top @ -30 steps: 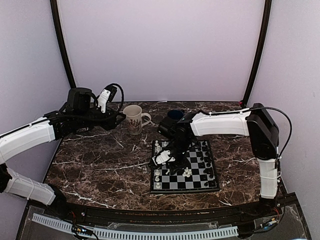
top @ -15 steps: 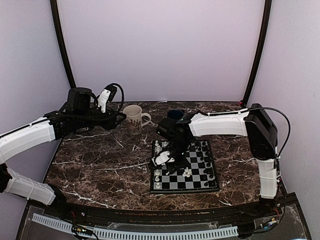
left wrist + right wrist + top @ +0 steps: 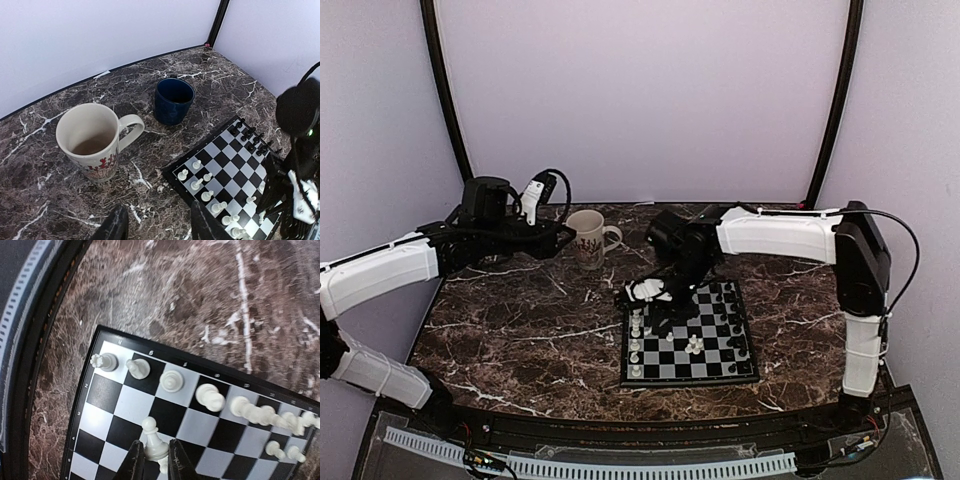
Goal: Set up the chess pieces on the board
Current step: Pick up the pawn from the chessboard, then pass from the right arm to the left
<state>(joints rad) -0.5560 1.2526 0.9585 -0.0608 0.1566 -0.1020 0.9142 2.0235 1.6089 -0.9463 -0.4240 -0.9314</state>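
Observation:
The board (image 3: 712, 366) lies right of centre on the marble table. White chess pieces (image 3: 636, 346) stand along its left edge, black ones (image 3: 732, 322) along its right side, and several white ones (image 3: 694, 345) near the middle. My right gripper (image 3: 654, 303) hovers over the board's far left part. In the right wrist view it (image 3: 156, 461) is shut on a white pawn (image 3: 154, 442) above the board (image 3: 129, 405), near a row of white pieces (image 3: 172, 381). My left gripper (image 3: 558, 237) is open and empty beside the white mug; in the left wrist view it (image 3: 161, 227) is above bare table.
A white mug (image 3: 587, 237) with a red pattern stands left of the board's far end, and it also shows in the left wrist view (image 3: 90, 140). A dark blue mug (image 3: 173, 100) stands behind the board (image 3: 235, 165). Black frame posts (image 3: 445, 100) rise at the back corners.
My right gripper has risen and moved toward the board's far left corner with the white pawn. The left arm has shifted slightly.

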